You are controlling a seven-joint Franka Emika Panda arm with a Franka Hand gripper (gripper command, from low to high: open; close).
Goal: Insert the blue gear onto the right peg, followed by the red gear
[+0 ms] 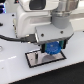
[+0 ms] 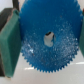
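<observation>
Above the grey black-bordered plate [image 1: 46, 59] | blue gear [image 2: 47, 36] held flat between teal finger pads [image 2: 9, 42], toothed rim and centre hole visible | gripper [image 1: 51, 48] clamped on gear | pegs hidden | no readable writing

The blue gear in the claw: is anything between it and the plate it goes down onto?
Nothing visible. The gripper holds the blue gear just above the grey plate, with no other object between them. The pegs themselves are too blurred to make out, so alignment with the right peg cannot be judged.
</observation>
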